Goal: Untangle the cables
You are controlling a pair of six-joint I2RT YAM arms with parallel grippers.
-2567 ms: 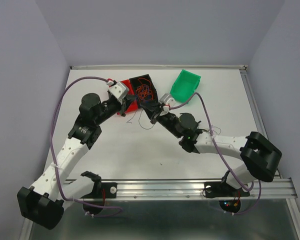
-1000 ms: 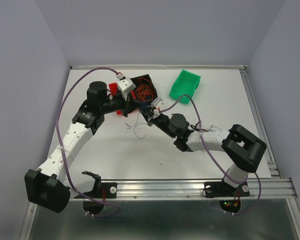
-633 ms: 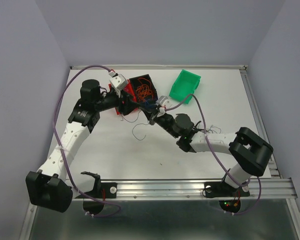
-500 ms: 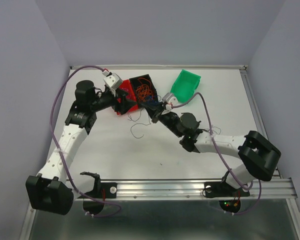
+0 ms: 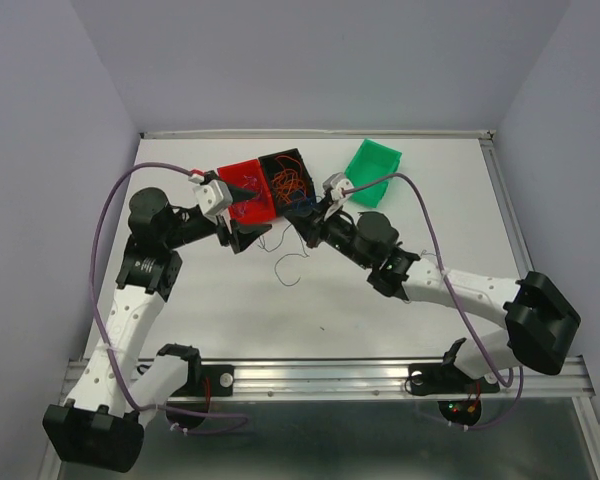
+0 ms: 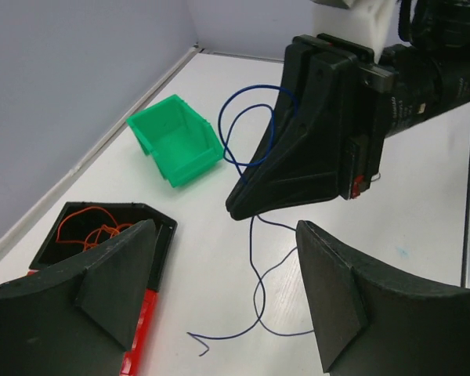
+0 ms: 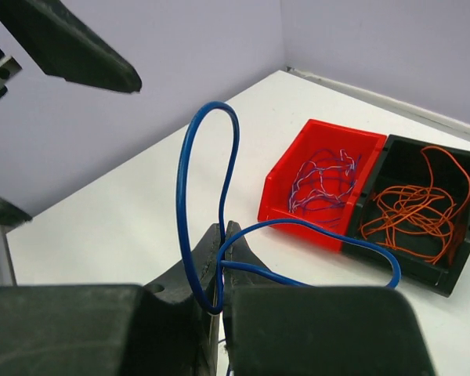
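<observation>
**Lifted clear, ready for sorting**

My right end effector [image 7: 222, 235] is clamped on a single blue cable [image 7: 180, 188], raised so its tail hangs to the counter [image 5: 230, 320] apart from the rest. My left end effector [image 6: 223, 258] stands wide and empty beside it, placed to catch that tail. The purple cables [image 7: 321, 180] lie in the red bin [image 7: 280, 188], the orange cables [image 7: 407, 207] in the black bin [image 5: 280, 156]. This one likely joins the purple.
</observation>
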